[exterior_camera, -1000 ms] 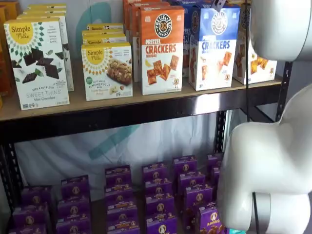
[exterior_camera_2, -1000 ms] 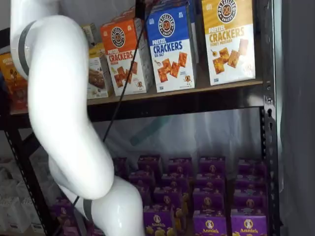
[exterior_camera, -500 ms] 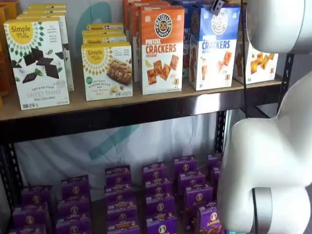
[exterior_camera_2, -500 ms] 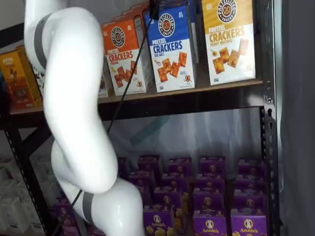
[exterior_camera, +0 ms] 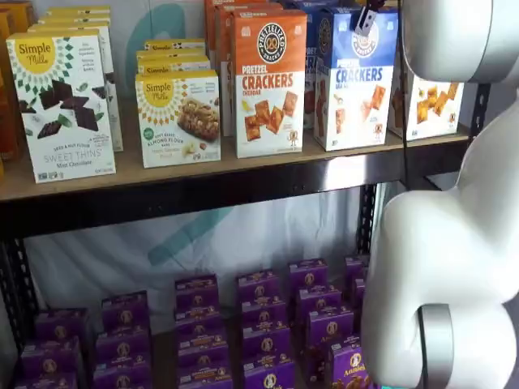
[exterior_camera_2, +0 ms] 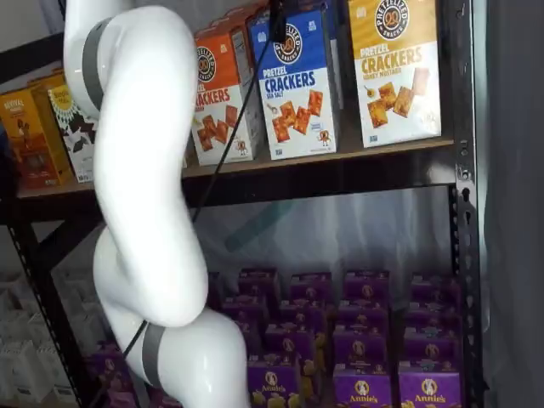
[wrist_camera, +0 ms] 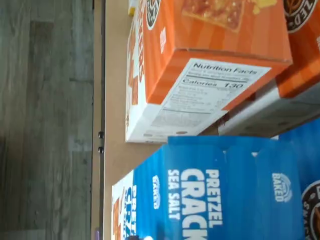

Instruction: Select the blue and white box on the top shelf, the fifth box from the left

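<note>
The blue and white box [exterior_camera: 357, 89] stands upright on the top shelf [exterior_camera: 243, 166], between an orange box and a yellow-and-white box; it shows in both shelf views [exterior_camera_2: 297, 93]. The gripper [exterior_camera: 366, 18] hangs from the top edge right in front of the box's upper part, with only dark fingers and a cable showing [exterior_camera_2: 278, 21]. No gap between the fingers can be made out. The wrist view looks down on the box's blue top [wrist_camera: 215, 195] with "PRETZEL" and "SEA SALT" lettering, and on the tan shelf board [wrist_camera: 112, 100].
The orange Pretzel Crackers box [exterior_camera: 269, 81] stands close to the left of the blue one, the yellow-and-white box [exterior_camera_2: 395, 68] to its right. Simple Mills boxes [exterior_camera: 178, 117] sit further left. Small purple boxes [exterior_camera: 203, 324] fill the lower level. The white arm [exterior_camera_2: 144, 170] stands before the shelves.
The arm has shifted only slightly before the shelf front. The dark fingers have come lower, now overlapping the top of the blue and white box.
</note>
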Controlling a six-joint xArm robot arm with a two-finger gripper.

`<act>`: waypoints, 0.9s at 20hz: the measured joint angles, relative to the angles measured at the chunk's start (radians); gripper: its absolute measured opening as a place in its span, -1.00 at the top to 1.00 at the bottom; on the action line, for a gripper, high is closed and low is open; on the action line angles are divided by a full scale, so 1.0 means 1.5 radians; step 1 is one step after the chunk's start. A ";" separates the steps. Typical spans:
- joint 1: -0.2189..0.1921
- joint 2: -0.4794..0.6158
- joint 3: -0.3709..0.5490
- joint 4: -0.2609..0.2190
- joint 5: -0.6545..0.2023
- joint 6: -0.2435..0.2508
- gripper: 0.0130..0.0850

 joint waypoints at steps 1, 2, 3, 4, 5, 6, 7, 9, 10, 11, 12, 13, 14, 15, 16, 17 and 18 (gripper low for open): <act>0.001 0.001 0.000 -0.003 0.001 -0.001 -1.00; 0.002 0.002 -0.001 -0.006 0.003 -0.001 -1.00; 0.003 0.003 -0.001 -0.010 0.005 -0.002 -1.00; 0.004 0.004 -0.002 -0.014 0.008 -0.002 -1.00; 0.005 0.007 -0.004 -0.019 0.012 -0.003 -1.00; 0.006 0.008 -0.005 -0.024 0.015 -0.003 -1.00; 0.008 0.009 -0.006 -0.029 0.019 -0.004 -1.00; 0.009 0.011 -0.007 -0.035 0.024 -0.005 -1.00; 0.009 0.014 -0.010 -0.038 0.030 -0.005 -1.00; 0.010 0.017 -0.015 -0.041 0.038 -0.005 -1.00; 0.011 0.021 -0.020 -0.045 0.046 -0.005 -1.00; 0.012 0.022 -0.021 -0.047 0.049 -0.005 -1.00; 0.013 0.022 -0.022 -0.049 0.051 -0.005 -1.00; 0.014 0.022 -0.021 -0.050 0.051 -0.005 -1.00; 0.015 0.021 -0.019 -0.052 0.051 -0.005 -1.00; 0.015 0.020 -0.016 -0.052 0.050 -0.004 -1.00; 0.016 0.019 -0.014 -0.053 0.049 -0.004 -1.00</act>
